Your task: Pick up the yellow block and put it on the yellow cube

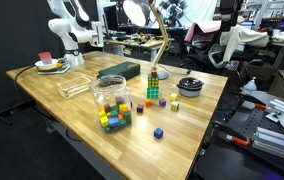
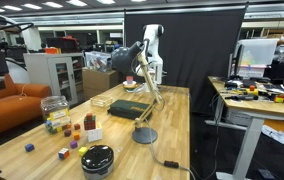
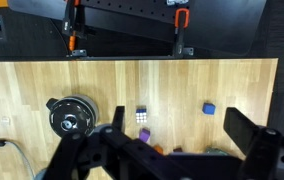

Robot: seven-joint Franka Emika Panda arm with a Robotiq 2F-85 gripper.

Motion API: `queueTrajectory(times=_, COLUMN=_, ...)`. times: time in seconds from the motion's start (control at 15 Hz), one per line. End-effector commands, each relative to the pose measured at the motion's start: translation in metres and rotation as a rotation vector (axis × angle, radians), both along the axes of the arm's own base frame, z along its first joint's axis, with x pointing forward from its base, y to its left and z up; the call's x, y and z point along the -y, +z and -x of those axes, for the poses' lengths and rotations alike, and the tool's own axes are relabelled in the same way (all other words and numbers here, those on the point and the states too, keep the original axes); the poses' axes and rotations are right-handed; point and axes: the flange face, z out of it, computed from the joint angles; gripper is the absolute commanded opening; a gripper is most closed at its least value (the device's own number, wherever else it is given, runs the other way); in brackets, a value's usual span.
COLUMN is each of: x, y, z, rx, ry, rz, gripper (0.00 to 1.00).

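Observation:
In the wrist view my gripper [image 3: 182, 125] is open and empty, high above the wooden table [image 3: 242, 85]. Between and below its fingers lie a small blue cube [image 3: 209, 108], a multicoloured puzzle cube [image 3: 142, 115], a purple block [image 3: 145, 135] and an orange block [image 3: 158, 150]. I cannot pick out a loose yellow cube for certain; the gripper body hides the near part of the table. Yellow blocks show inside a clear jar [image 1: 110, 100]. Another robot's arm [image 1: 64, 25] stands at the far end of the table, also seen in an exterior view [image 2: 152, 45].
A black round object [image 3: 70, 113] lies left of the blocks. A desk lamp [image 2: 132, 60] rises from its round base [image 2: 144, 135] mid-table. A dark flat box [image 1: 119, 70], a light wooden tray [image 1: 74, 87] and a plate [image 1: 50, 66] sit near the other robot's arm. A black frame beside the table carries orange clamps [image 3: 181, 18].

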Motion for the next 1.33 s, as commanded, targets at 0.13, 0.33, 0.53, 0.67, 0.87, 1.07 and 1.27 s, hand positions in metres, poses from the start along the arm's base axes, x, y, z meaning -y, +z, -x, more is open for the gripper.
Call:
queueTrajectory(times=0.13, x=-0.028, y=0.003, z=-0.008, rx=0.092, ry=0.133, rz=-0.056, gripper=1.00)
queueTrajectory(times=0.33, x=-0.053, y=-0.015, z=-0.007, rx=0.076, ry=0.209, rz=-0.055, gripper=1.00)
queueTrajectory(times=0.53, x=-0.079, y=-0.048, z=-0.004, rx=0.018, ry=0.267, rz=-0.051, gripper=1.00)
queueTrajectory(times=0.67, x=-0.078, y=-0.044, z=0.001, rx=0.018, ry=0.253, rz=-0.033, gripper=1.00)
queueTrajectory(times=0.87, x=-0.082, y=-0.048, z=-0.001, rx=0.005, ry=0.257, rz=-0.032, gripper=1.00)
queueTrajectory(times=1.07, x=-0.081, y=-0.043, z=-0.001, rx=0.018, ry=0.255, rz=-0.036, gripper=1.00)
queueTrajectory(times=1.27, x=-0.085, y=-0.052, z=-0.007, rx=0.020, ry=0.262, rz=-0.074, gripper=1.00)
